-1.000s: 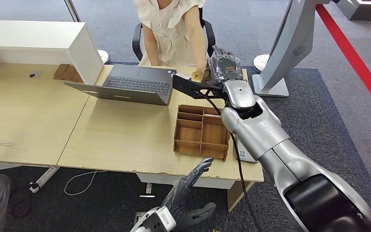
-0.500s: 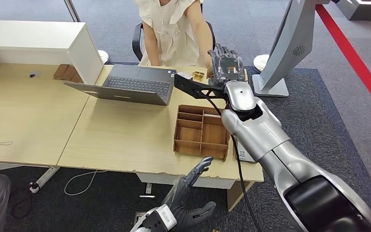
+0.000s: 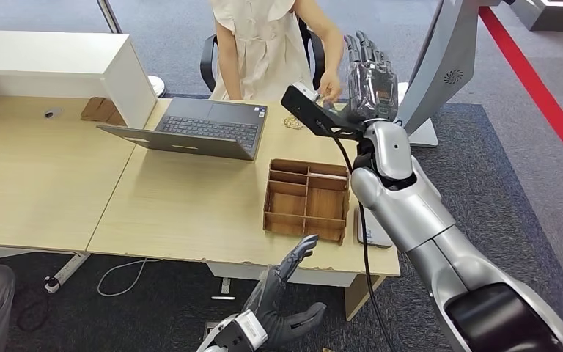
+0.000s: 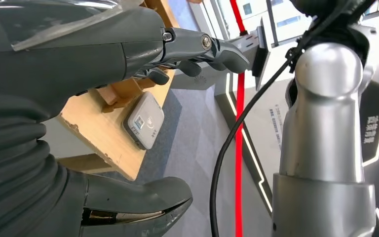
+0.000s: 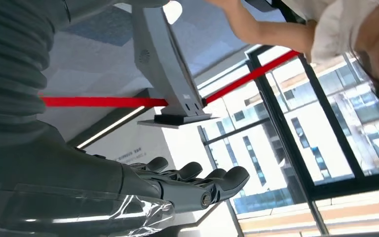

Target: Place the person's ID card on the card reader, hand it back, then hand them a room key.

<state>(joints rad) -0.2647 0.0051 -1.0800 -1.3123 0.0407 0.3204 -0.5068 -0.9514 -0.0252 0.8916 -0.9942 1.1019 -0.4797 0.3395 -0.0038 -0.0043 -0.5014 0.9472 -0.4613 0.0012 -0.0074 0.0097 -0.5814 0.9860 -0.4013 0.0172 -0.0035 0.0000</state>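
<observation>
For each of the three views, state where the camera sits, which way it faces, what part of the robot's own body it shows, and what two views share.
Head view: high on the body, looking down at the desk; raised right hand, low left hand.
Left wrist view: behind the left hand, in front of the desk edge, facing the card reader and right arm.
Right wrist view: behind the right hand, facing up at windows and the person's arm.
Shared: the card reader shows in head and left wrist views.

Robot's got chunky glossy silver arms (image 3: 410, 213) with a black cable (image 3: 359, 242) running along the right one, dark grey hands (image 3: 370, 73) wrapped in what looks like clear plastic, ribbed grey wrist covers (image 4: 15, 163), and the person's in a cream short-sleeved dress (image 3: 264, 44).
</observation>
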